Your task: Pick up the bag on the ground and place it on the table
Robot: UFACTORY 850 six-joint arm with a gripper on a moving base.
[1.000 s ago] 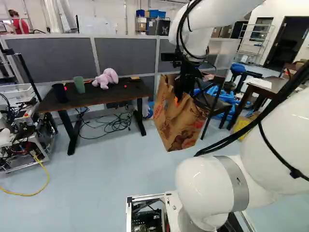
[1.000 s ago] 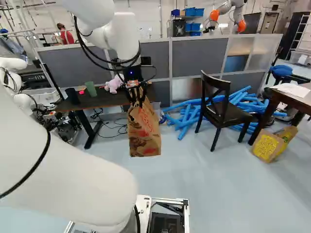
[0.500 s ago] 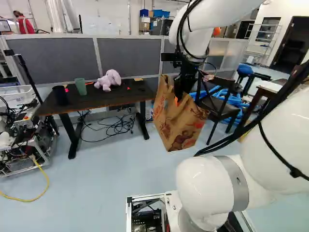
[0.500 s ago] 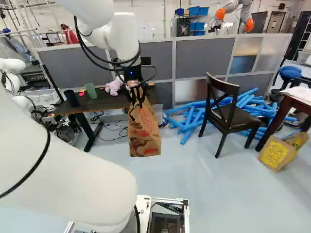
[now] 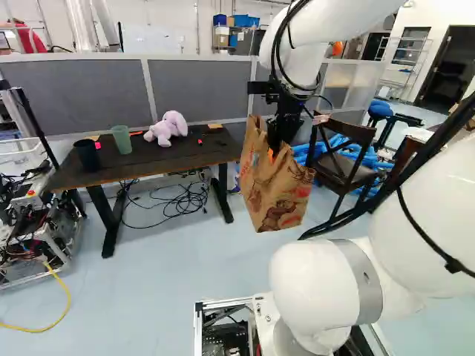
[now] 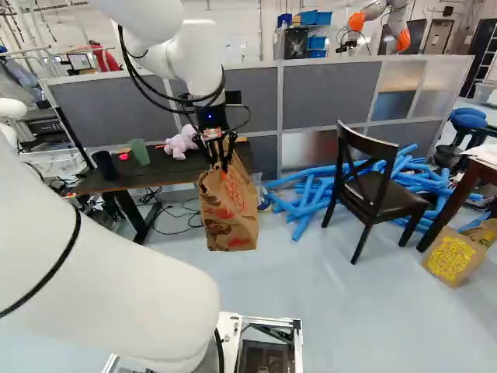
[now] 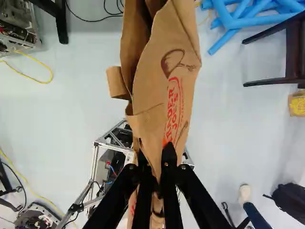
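In the left base view my gripper (image 5: 280, 142) holds the brown paper bag (image 5: 278, 194) by its upper part, and the bag hangs in the air above the floor. The wrist view shows the gripper (image 7: 156, 183) shut, with the crumpled paper of the bag (image 7: 164, 95) pinched between its two fingers. The dark table (image 5: 141, 169) stands beyond the bag, to its left in the left base view. On it are a purple plush toy, a green cup and a black cup.
A dark chair (image 6: 373, 194) stands beside blue foam tubes (image 6: 303, 203). Another paper bag (image 6: 452, 256) rests on the floor at the right. Grey partitions (image 5: 200, 89) run behind the table. A wheeled frame with electronics (image 5: 33, 230) stands left of it. Another robot (image 6: 377, 23) is behind.
The base has moved, turning somewhat and coming nearer the table; the scene shifts in both base views. The held bag has swung slightly in the gripper, and the arm keeps its pose.
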